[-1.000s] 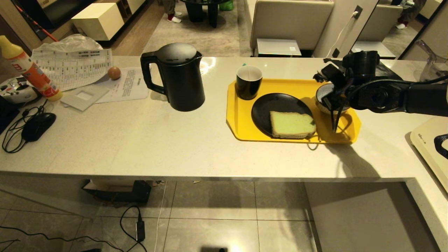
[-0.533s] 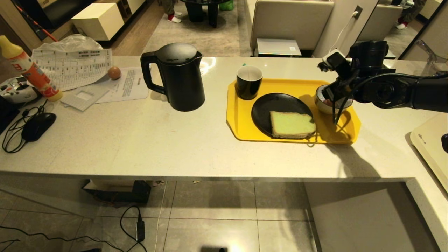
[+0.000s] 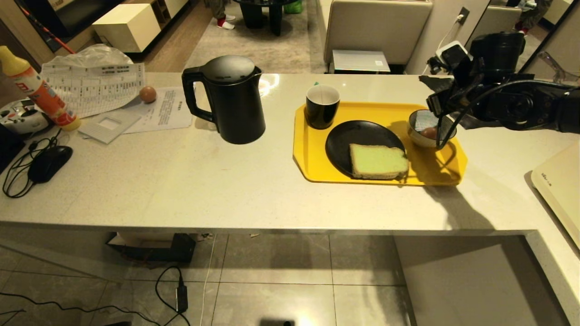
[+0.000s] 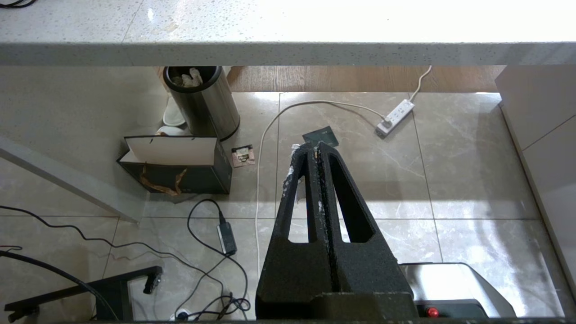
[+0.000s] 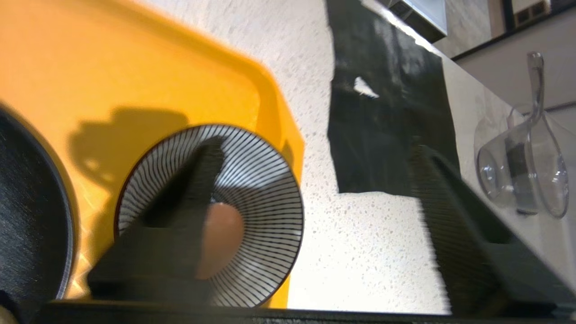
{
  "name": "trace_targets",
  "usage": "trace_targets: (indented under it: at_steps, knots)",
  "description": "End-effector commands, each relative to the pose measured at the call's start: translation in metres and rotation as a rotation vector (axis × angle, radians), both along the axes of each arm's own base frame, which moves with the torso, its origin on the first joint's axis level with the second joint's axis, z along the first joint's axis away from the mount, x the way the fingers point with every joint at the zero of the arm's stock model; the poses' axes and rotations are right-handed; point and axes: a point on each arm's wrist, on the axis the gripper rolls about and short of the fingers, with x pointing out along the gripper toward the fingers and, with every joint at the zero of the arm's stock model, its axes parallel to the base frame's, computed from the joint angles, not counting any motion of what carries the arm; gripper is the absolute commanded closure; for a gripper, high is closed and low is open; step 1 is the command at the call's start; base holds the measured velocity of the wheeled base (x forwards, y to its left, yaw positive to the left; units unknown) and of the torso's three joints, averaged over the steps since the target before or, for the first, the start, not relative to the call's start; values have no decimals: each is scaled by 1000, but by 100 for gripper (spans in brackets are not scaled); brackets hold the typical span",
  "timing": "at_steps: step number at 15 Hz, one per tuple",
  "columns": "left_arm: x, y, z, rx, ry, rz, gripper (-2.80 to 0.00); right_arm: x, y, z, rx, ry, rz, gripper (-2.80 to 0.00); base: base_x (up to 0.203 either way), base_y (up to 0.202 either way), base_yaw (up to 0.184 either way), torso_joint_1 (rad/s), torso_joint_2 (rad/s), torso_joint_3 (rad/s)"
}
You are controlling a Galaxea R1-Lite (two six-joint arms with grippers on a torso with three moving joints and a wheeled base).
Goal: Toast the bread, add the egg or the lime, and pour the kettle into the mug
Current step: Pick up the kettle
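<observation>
A home's open kitchen: a pale stone counter carrying a kettle, mug and tray of bread; tiled floor below; a sofa and rug beyond.

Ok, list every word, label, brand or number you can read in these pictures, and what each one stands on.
Nothing here can be read for certain.
Printed table sheet: rows of print, too small to read.
Paper under the kettle's left side: lines of text, too small.
Bottle: red and orange label, characters blurred.
White appliance at the right edge: a small dark mark, unreadable.
Kettle, mug, striped bowl: no lettering visible.
</observation>
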Motion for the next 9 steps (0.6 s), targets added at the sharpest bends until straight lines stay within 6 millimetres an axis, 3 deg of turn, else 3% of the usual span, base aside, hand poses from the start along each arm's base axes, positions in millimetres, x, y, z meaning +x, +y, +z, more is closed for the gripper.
trace_targets:
  at_steps: [1, 5, 9]
  knots:
    - [0, 0, 0, 0, 1, 1, 0, -22, -2, 26, 26, -62, 10, 0, 0, 0, 0, 0, 0, 0]
    - [0, 0, 0, 0, 1, 0, 0, -66, -5, 54, 125, -125, 116, 0, 0, 0, 0, 0, 0, 0]
    - [0, 0, 0, 0, 1, 0, 0, -121, -10, 69, 225, -148, 227, 0, 0, 0, 0, 0, 0, 0]
